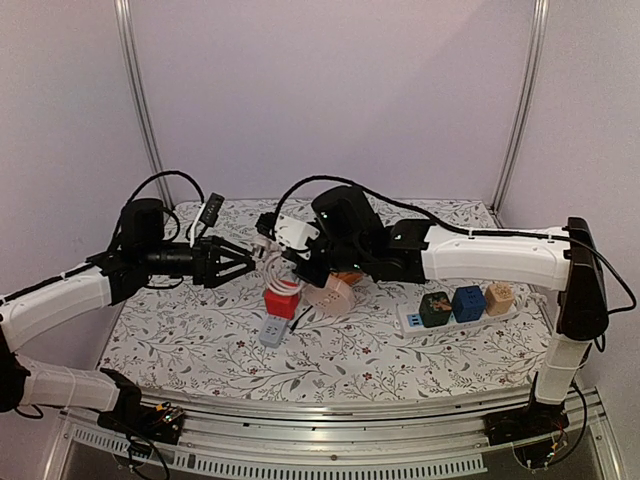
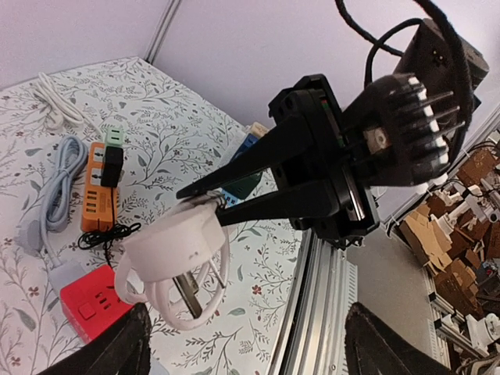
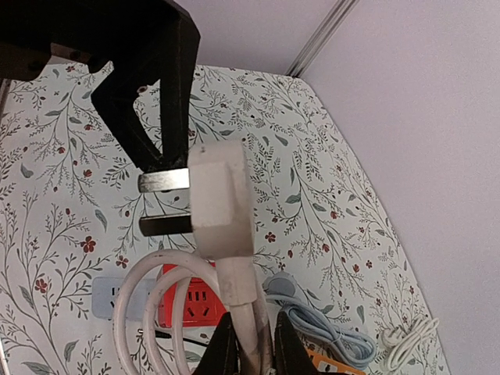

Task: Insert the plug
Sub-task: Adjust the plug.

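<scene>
The white plug (image 3: 221,199) hangs in the air with its two metal prongs pointing sideways. My right gripper (image 3: 248,344) is shut on the plug's neck, where the coiled white cord begins. My left gripper (image 1: 250,263) is open, and in the right wrist view its black fingers (image 3: 148,137) reach down to just above the prongs without holding them. In the left wrist view the plug (image 2: 168,242) floats ahead of the open left gripper (image 2: 250,351). A red socket cube (image 1: 282,302) sits on the table right below the plug.
A grey-blue power strip (image 1: 272,332) lies just in front of the red cube. A white strip (image 1: 412,321) carrying coloured cube adapters lies to the right. An orange strip (image 2: 98,195), a blue-grey cable (image 2: 58,183) and a white cable (image 2: 51,101) lie further back.
</scene>
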